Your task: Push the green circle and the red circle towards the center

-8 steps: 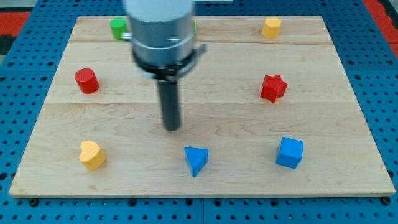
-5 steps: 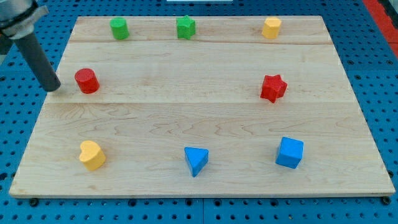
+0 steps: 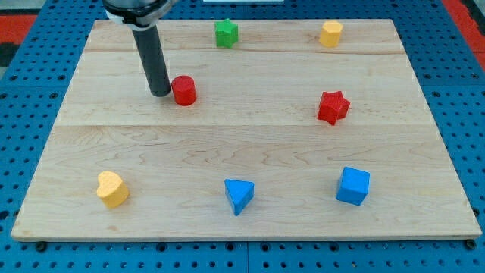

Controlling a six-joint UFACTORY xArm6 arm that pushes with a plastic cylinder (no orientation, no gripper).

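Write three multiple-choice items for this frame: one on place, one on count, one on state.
1. Where is my tip relative to the red circle?
A. at its view's-left side
B. at its view's-right side
C. far below it

2. How many blue blocks lie on the board?
A. one
B. two
C. three

3. Is the green circle visible?
A. yes, at the centre
B. yes, beside the red star
C. no

Key: 1 A, tip sits just left of it. 2 B, blue triangle and blue cube. 3 C, only the green star shows.
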